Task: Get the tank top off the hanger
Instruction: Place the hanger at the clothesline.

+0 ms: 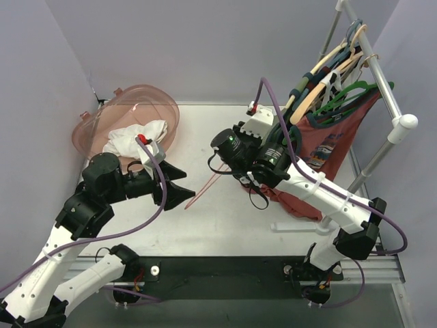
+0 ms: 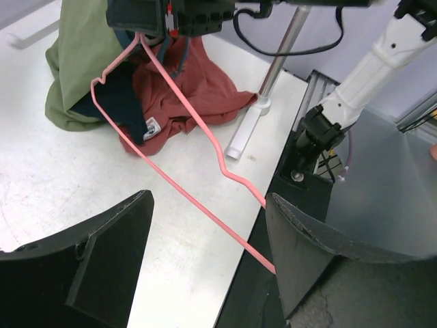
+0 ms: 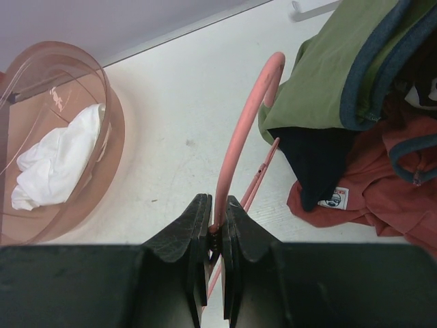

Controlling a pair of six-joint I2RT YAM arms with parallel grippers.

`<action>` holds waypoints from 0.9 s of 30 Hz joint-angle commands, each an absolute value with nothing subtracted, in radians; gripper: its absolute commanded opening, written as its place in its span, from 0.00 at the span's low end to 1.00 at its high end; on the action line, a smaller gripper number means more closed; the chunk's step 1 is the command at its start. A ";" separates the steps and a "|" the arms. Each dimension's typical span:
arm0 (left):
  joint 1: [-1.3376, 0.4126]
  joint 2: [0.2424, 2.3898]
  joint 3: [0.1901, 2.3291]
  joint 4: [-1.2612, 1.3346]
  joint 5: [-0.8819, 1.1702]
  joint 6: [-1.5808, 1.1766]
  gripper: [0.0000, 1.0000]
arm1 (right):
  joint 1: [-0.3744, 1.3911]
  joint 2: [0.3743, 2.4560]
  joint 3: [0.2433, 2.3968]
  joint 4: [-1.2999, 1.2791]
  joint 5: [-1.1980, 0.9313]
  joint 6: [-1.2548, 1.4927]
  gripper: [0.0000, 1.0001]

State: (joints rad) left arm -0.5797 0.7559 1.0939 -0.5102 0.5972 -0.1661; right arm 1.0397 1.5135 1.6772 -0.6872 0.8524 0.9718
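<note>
left gripper is seen nearest, jaws wide, nothing clamped. lower bar of pink hanger is passed between its fingers, close to the one on the right of the wrist view; contact cannot be told. right gripper is pressed tight on the hanger's hook, and the hanger is held tilted above white table. red tank top is hung on the rack next to the right gripper, just beside rack foot, touching green garment. hanger's upper end is held in the air, clear of both. white cloth is noted in pink basket, far left.
</note>
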 commanded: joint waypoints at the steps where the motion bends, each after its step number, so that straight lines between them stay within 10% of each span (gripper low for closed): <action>1: -0.620 0.764 1.092 -0.534 0.537 -0.086 0.77 | 1.025 1.549 1.752 -0.742 0.908 1.006 0.00; 27: -0.683 0.824 1.195 -0.600 0.370 -0.037 0.81 | 0.989 1.652 1.807 -0.804 0.893 1.003 0.00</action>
